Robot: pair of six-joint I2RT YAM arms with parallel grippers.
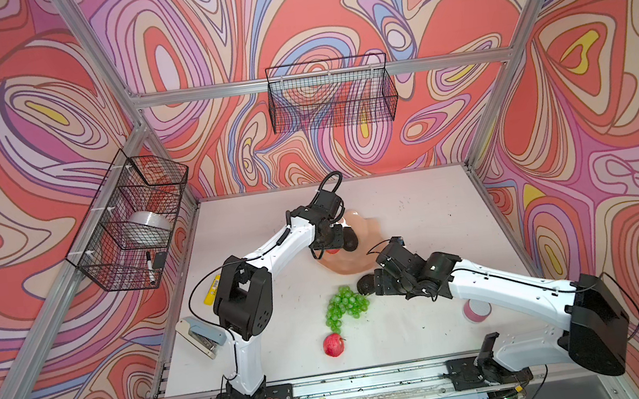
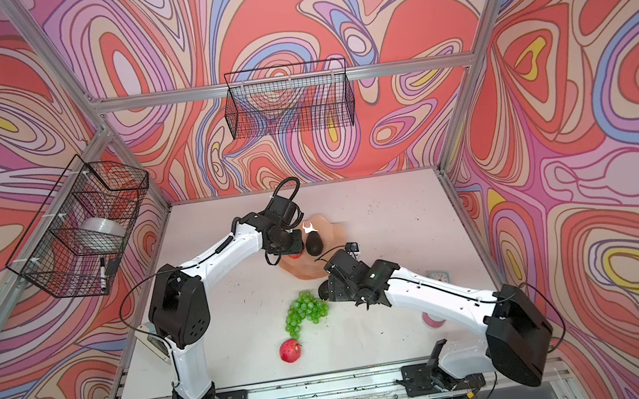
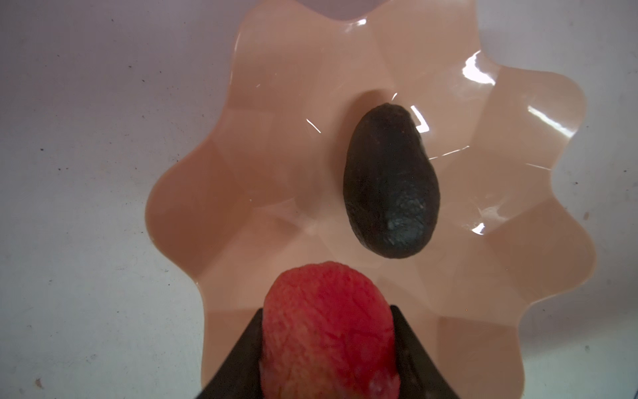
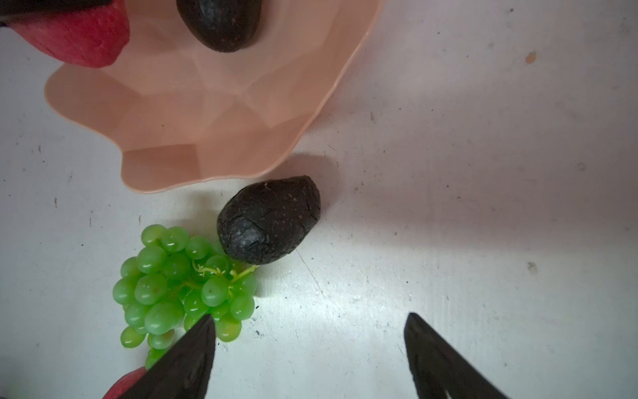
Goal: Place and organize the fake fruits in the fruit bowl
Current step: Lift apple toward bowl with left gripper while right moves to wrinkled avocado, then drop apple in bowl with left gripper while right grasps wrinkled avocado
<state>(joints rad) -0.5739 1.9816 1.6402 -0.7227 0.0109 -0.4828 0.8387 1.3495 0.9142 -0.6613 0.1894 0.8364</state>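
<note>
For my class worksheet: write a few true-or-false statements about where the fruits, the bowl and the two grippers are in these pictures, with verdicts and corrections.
1. One avocado lies inside the fruit bowl. True.
2. The grapes are in the bowl. False: they lie on the table, outside the bowl.
3. The left gripper holds a red apple over the bowl. True.
4. The right gripper grips the second avocado. False: its jaws stand open and empty, and that avocado lies on the table beside the grapes.
5. The other apple lies on the table. True.
</note>
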